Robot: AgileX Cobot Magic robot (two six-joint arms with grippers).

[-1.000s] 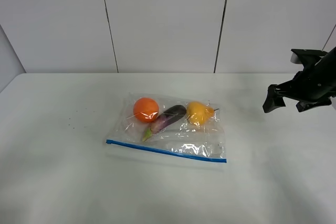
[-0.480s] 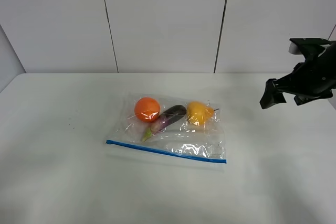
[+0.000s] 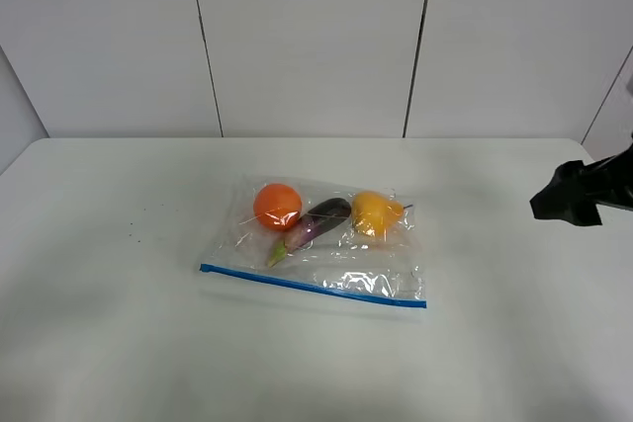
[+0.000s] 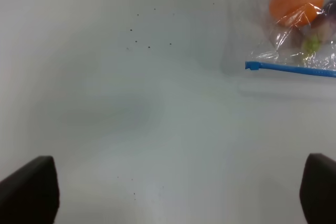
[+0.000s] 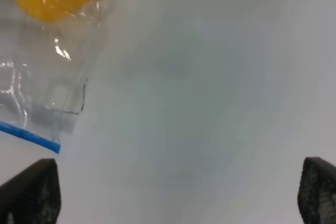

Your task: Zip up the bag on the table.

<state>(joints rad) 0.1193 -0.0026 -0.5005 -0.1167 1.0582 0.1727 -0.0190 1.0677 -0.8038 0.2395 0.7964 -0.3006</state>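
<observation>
**Both end effectors clear of the bag; zip state unclear**

The right end effector (image 5: 173, 192) shows only as two dark fingertips in the lower corners of its wrist view, set wide apart with nothing between them. In the high view a dark part of that arm sits at the right edge of the frame, well apart from the bag (image 3: 326, 244). The left end effector (image 4: 178, 190) is likewise spread, its tips in the lower corners of its wrist view, empty, over bare worktop (image 3: 119, 323); it does not appear in the high view.

The bag lies flat near the middle of the high view, with its blue zip strip (image 3: 312, 285) running along the lower edge from centre-left down toward centre-right. Inside, across the upper part, sit an orange (image 3: 276, 206), an eggplant (image 3: 316, 223) and a pear (image 3: 375, 212). The left wrist view catches the strip's one end in its upper right; the right wrist view catches the other end at its lower left, below the pear.

As a judgement: the strip looks straight and flat along its whole length, but whether it is pressed shut cannot be told from these pictures. With neither end effector near the bag, either the closing is finished or it has not begun.
</observation>
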